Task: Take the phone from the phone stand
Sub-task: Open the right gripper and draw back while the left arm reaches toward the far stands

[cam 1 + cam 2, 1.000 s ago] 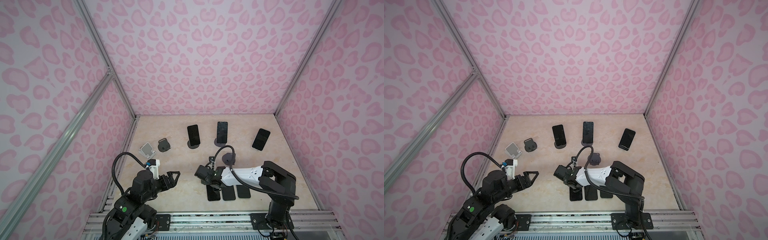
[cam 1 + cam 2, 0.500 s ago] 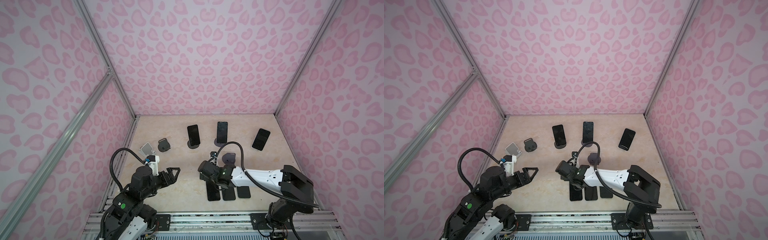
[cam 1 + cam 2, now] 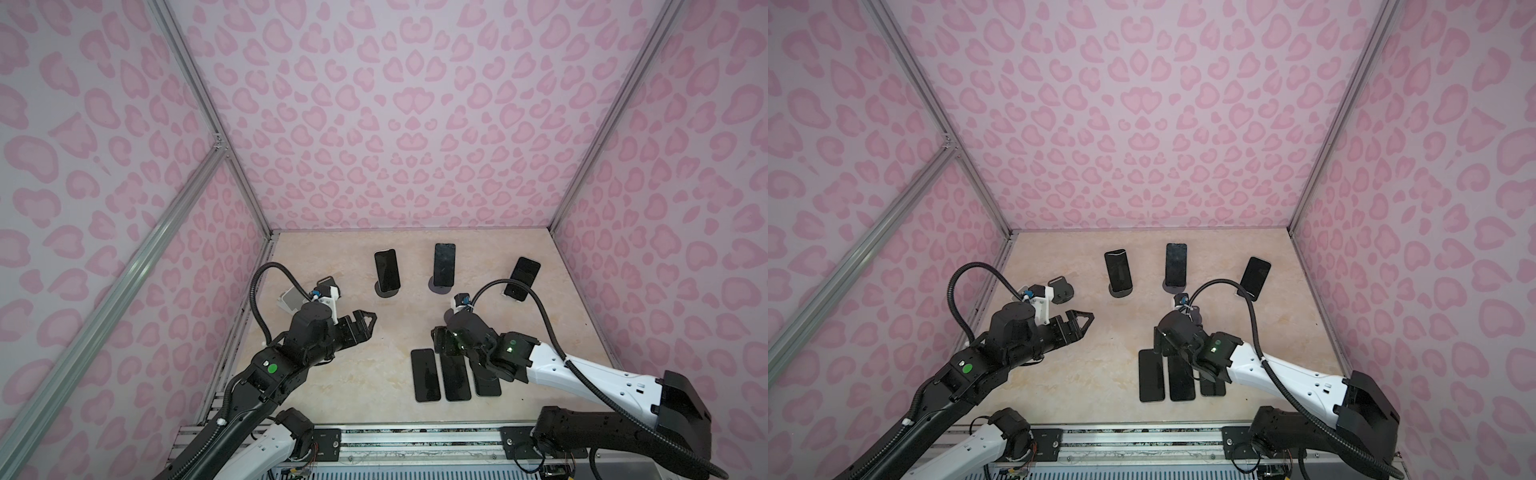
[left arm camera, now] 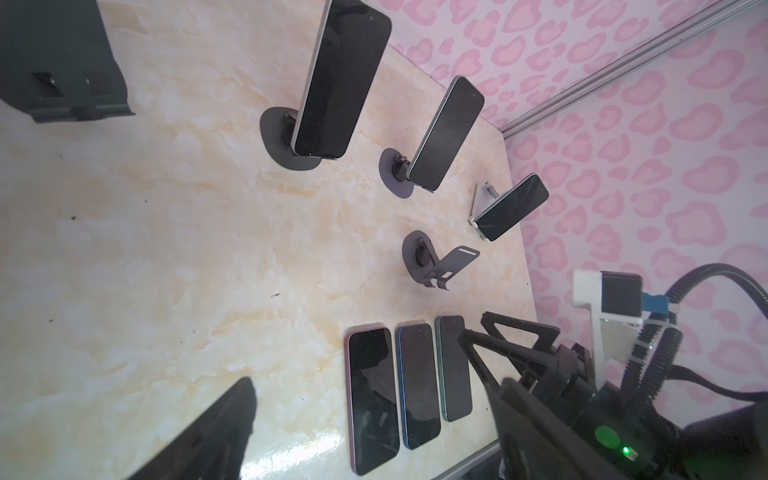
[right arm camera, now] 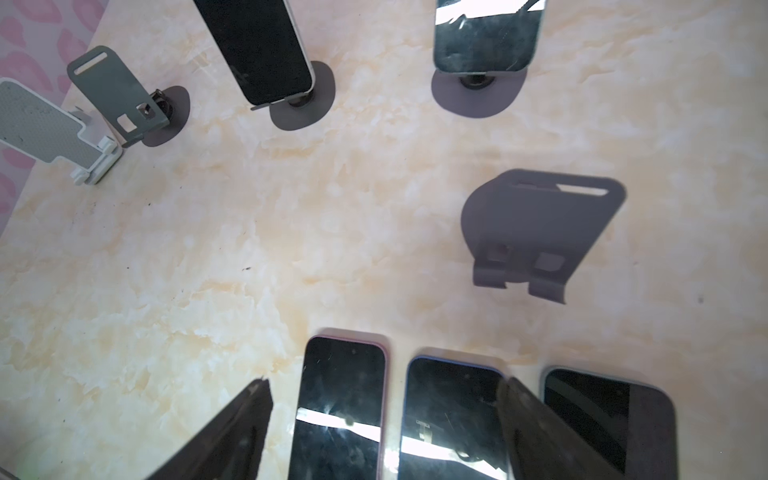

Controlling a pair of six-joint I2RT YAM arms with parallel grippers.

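The right gripper (image 5: 384, 390) hovers over three flat phones (image 3: 425, 375), its jaws spread and empty. The left gripper (image 3: 367, 322) is likewise spread, holding nothing, and points toward the leftmost standing phone (image 3: 387, 271) on its round-based stand (image 3: 383, 293). Two other phones (image 3: 444, 265) stand propped alongside. The best approach is probably to pinch that phone across its long edges, lift it clear of the stand's lip, then carry it off without dragging the base.
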